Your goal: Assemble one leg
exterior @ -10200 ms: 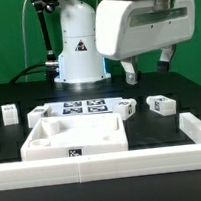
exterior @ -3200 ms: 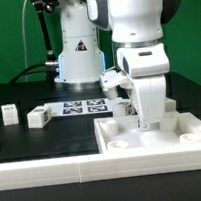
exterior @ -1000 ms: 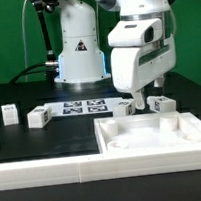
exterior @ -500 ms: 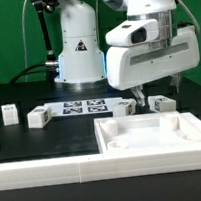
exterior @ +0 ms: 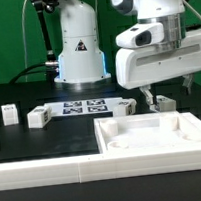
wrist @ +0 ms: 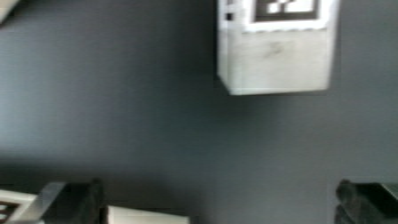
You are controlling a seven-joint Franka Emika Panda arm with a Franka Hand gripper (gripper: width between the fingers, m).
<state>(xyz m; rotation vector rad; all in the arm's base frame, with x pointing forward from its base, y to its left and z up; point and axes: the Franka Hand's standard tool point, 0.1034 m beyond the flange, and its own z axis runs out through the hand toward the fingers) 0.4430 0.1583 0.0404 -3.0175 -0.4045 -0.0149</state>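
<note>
My pincer (exterior: 170,89) hangs spread wide and holds nothing (both fingers are far apart). A leg (exterior: 163,103) sits on the black table (exterior: 22,137) just under it, behind the big white panel (exterior: 157,133).

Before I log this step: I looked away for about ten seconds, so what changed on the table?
The panel was moved toward the exterior view's right, then let go. The gripper moved off it, open and empty, and swung further to that side, down by the rightmost leg. No leg moved, and the marker board stayed put.
</note>
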